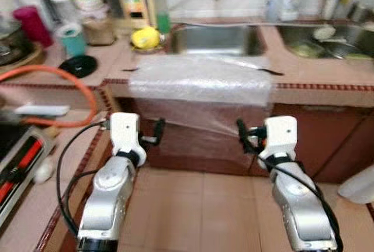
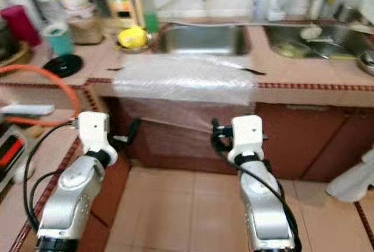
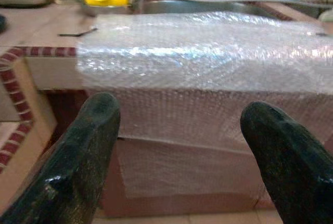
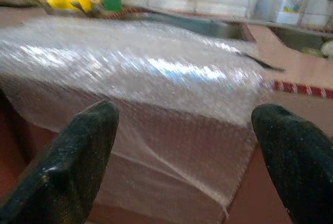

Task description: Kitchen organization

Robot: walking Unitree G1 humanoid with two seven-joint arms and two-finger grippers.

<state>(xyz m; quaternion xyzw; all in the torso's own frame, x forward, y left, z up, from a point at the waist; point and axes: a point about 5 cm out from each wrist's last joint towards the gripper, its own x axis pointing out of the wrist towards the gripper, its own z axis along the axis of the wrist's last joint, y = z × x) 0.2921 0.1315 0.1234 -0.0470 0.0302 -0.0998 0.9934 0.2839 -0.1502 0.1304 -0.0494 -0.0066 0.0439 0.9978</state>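
While both arms are raised in front of the surface, neither holds anything: left pincer (image 1: 159, 130) and right pincer (image 1: 242, 132) both have fingers spread wide, nothing between them.

Target looks like the bubble wrap sheet (image 1: 198, 79), at 12 o'clock from the pincers. It lies over the surface (image 1: 327, 68) edge just in front of the sink (image 1: 215, 39) and hangs down the cabinet front. Wrist views show the hanging flap near both sets of fingers, apart from them, no contact.

My read: step in hand is the approach for a two-arm grab of the sheet. To do it well:
- pinch the hanging flap, not the flat part on top; the flap gives both fingers access
- take it near the two lower corners, left at 11, right at 1, so it lifts evenly
- close fully; thin slippery film, a shallow pinch will likely slide out
- lift both sides together, or it drags across the surface

Further back: yellow object (image 1: 145, 37) at the sink's 9 o'clock, green bottle (image 1: 162, 11) behind it, black lid (image 1: 77, 65) and teal cup (image 1: 72, 40) toward 10. Second sink (image 1: 327, 38) at 2 holds dishes. Orange hose (image 1: 70, 88) loops at 9.
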